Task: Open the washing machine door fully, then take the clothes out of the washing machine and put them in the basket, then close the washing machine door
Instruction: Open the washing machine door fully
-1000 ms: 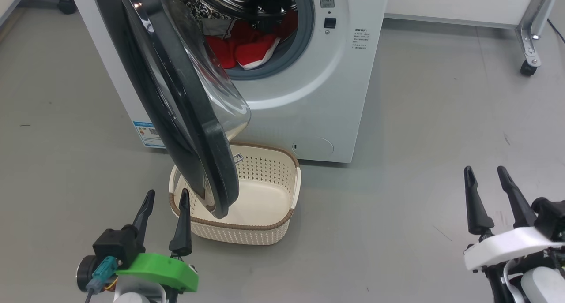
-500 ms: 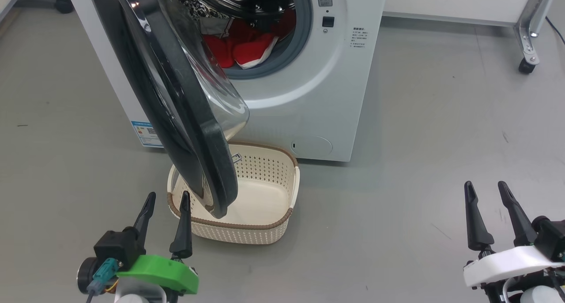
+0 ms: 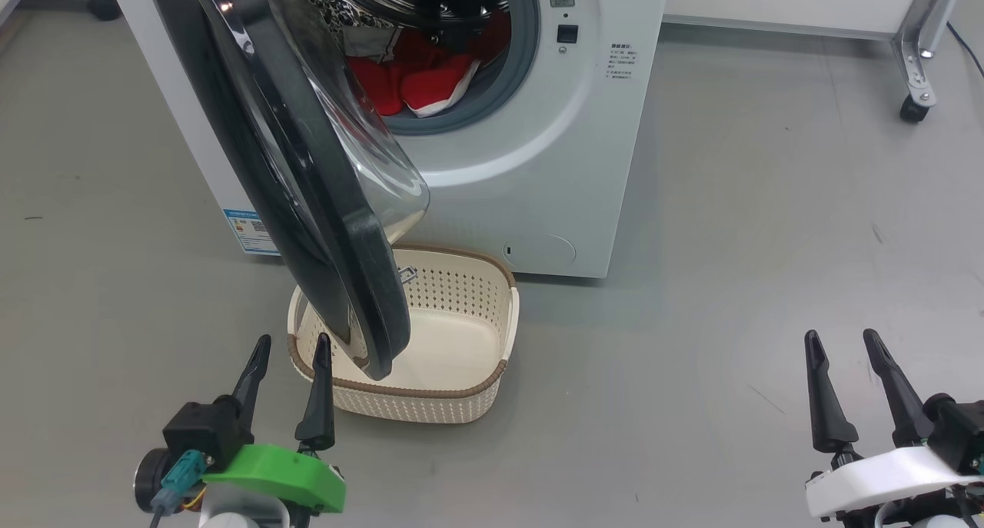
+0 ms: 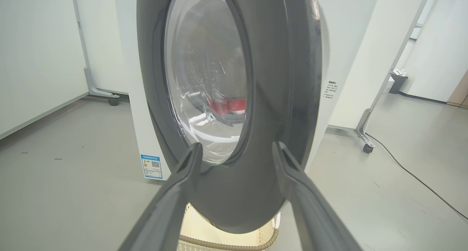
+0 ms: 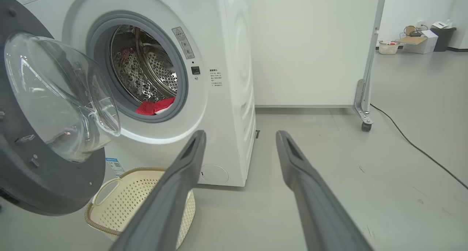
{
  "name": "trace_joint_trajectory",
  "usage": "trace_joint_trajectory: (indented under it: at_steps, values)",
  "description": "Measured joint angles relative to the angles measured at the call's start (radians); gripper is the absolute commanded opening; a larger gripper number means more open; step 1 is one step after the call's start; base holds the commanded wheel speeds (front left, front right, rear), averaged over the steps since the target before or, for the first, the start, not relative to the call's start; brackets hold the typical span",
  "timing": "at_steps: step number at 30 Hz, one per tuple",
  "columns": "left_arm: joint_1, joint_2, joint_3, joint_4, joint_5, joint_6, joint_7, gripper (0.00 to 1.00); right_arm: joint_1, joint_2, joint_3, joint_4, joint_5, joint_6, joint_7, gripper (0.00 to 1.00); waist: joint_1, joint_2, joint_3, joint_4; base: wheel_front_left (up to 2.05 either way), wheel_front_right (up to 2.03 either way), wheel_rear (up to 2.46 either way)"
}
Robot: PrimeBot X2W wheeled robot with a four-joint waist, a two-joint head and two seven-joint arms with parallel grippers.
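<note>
Left gripper [image 3: 293, 337], 7 o'clock in head view: two long tapered black fingers [image 3: 317, 405], bright green mount [image 3: 273, 474], black block [image 3: 204, 434], teal cable connector [image 3: 183, 466]. Right gripper [image 3: 839, 333], 5 o'clock: identical fingers, white mount [image 3: 884, 474].

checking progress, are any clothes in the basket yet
No, the basket shows a bare inside, and the red clothes lie in the washing machine.

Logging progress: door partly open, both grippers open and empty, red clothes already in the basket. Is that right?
Not quite. The head view shows the clothes inside the washer, and the basket looks empty. The rest holds: the door is partly open, and the left gripper and right gripper are open and empty.
</note>
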Motion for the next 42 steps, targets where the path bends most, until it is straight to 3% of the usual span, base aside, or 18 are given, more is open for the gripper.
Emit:
trace_joint_trajectory:
  at_steps: [42]
  values:
    - [0.000, 0.000, -0.008, 0.021, -0.005, -0.009, 0.000, 1.00, 0.031, 0.091, -0.095, 0.001, -0.081, 0.095, 0.000, 1.00, 0.0000, 0.0000, 0.004, -0.011, 0.00, 0.00, 0.00]
